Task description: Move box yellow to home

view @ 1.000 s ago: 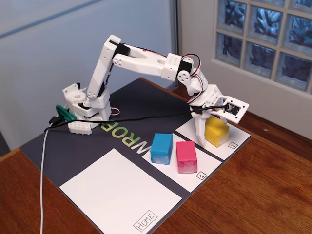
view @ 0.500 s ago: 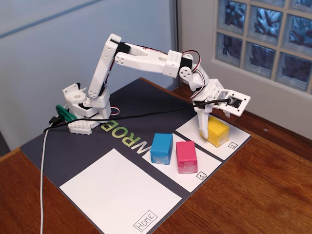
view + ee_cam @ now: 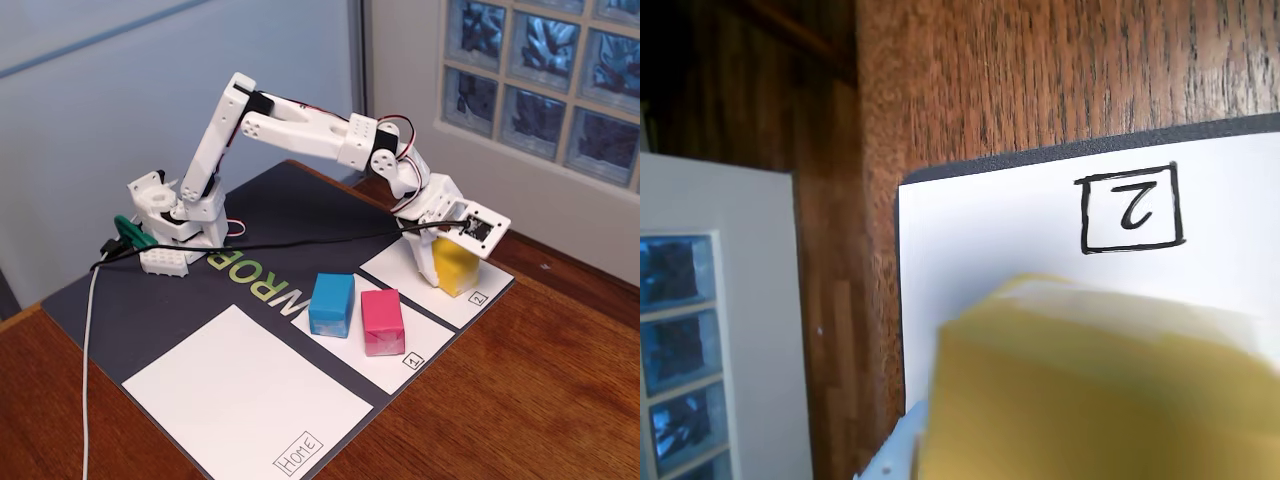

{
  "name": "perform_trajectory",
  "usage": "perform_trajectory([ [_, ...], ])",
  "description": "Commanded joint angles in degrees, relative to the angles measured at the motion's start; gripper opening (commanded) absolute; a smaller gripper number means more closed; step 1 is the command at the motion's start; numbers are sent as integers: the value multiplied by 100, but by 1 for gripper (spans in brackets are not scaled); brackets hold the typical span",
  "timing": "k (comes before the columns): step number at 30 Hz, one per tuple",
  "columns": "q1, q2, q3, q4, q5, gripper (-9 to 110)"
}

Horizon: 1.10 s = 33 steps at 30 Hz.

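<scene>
Now gripper [image 3: 443,262] lower over box yellow [image 3: 456,268], grip state unclear, box shifted slightly

Arm [image 3: 300,125]: white plastic, matt, with faint layered ridges. Gripper [image 3: 440,262]: same white plastic. Table [image 3: 520,400]: reddish-brown wood, visible grain, slight sheen. Mat [image 3: 120,310]: dark grey, smooth and matt. Home [image 3: 240,400]: plain white paper, flat and matt, label in dark pen. Box yellow [image 3: 1090,400]: smooth yellow faces with pale translucent tape along one edge. Blue block [image 3: 331,304] and pink block [image 3: 381,321]: smooth, with whitish ends. Window [image 3: 540,70]: rippled glass blocks, glossy.
</scene>
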Motion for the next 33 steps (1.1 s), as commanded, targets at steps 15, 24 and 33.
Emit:
perform_trajectory([
  [15, 167, 211, -18, 141, -817, -1],
  [24, 18, 589, -97, 229, -1354, -1],
  [33, -114, 1099, -255, 554, -2197, -1],
])
